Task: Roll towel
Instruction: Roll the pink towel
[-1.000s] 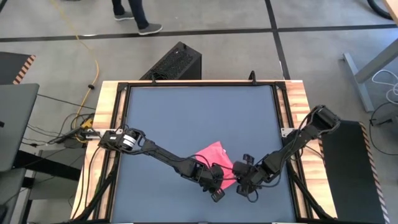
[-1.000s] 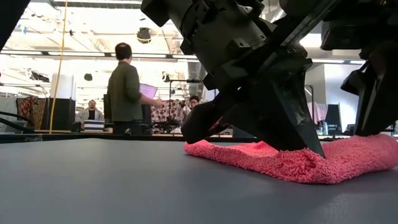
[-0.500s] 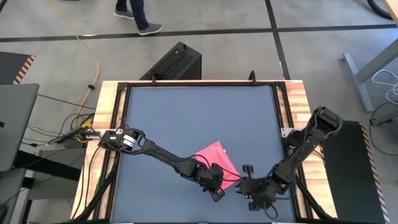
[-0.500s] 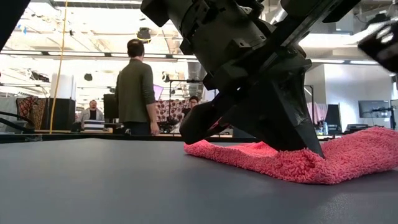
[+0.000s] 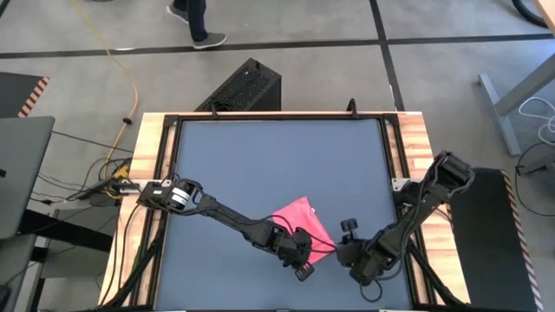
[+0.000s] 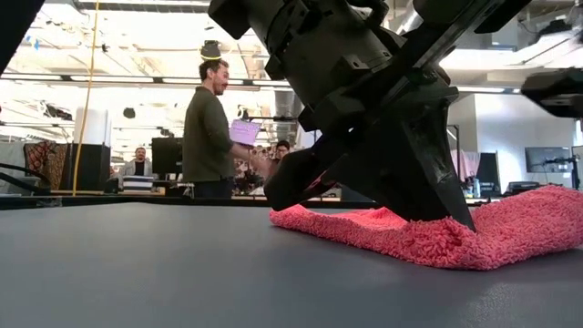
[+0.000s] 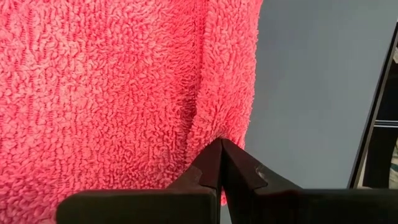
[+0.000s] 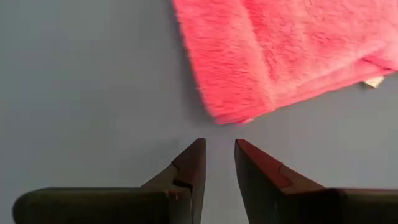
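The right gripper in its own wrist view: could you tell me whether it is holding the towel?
No, the right gripper stands open and empty above bare tabletop, short of the towel.

towel (image 5: pixel 299 217): just the one, pink
arms: two, both dark
end effectors: two, left (image 5: pixel 303 271) and right (image 5: pixel 346 240)
bench (image 5: pixel 277 165): one, dark grey top
person (image 6: pixel 209 128): one standing behind the bench, maybe more sitting further back, can't really tell
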Motion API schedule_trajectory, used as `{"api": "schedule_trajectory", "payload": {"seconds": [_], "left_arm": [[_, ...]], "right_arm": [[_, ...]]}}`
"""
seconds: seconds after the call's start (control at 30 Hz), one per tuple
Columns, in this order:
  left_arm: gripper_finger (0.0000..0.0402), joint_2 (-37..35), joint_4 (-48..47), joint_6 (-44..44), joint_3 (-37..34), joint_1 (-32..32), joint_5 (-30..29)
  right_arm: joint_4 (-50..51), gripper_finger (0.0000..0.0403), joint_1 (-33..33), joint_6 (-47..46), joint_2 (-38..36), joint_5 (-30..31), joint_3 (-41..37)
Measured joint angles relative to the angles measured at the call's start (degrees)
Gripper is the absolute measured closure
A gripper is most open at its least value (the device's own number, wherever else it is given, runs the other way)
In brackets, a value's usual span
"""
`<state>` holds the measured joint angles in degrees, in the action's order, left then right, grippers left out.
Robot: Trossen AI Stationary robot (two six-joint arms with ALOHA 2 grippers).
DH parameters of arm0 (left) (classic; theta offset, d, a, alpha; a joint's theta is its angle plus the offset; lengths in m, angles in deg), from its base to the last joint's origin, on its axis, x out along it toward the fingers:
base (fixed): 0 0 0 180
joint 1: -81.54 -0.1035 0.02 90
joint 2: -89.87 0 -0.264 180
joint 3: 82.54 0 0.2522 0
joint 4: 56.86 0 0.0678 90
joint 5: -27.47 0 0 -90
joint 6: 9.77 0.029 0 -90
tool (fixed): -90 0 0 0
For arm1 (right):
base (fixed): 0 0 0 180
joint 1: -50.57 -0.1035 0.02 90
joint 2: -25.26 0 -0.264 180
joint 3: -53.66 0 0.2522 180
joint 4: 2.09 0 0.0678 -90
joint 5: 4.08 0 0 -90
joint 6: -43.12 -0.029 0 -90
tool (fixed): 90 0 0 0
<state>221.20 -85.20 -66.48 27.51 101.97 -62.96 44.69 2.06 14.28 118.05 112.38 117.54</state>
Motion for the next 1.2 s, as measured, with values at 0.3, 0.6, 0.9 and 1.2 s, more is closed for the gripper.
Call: {"api": "schedule_trajectory", "payload": {"seconds": [0.3,0.6,0.9,1.2], "left_arm": [[0.0402,0.00,0.21,-0.11,-0.02,-0.34,-0.02],[0.0402,0.00,0.28,-1.69,-0.02,-0.72,0.15],[0.0402,0.00,0.30,-2.51,-0.02,-0.72,-0.07],[0.0402,0.00,1.10,-2.59,-0.04,-0.76,-0.37]], "right_arm": [[-1.37,0.0300,-0.67,15.38,0.35,2.08,4.85],[-1.29,0.0311,-1.16,20.71,0.35,2.20,7.24],[-7.50,0.0312,-2.30,21.90,0.31,1.59,6.66],[-9.23,0.0311,2.18,15.37,0.33,0.33,3.77]]}}
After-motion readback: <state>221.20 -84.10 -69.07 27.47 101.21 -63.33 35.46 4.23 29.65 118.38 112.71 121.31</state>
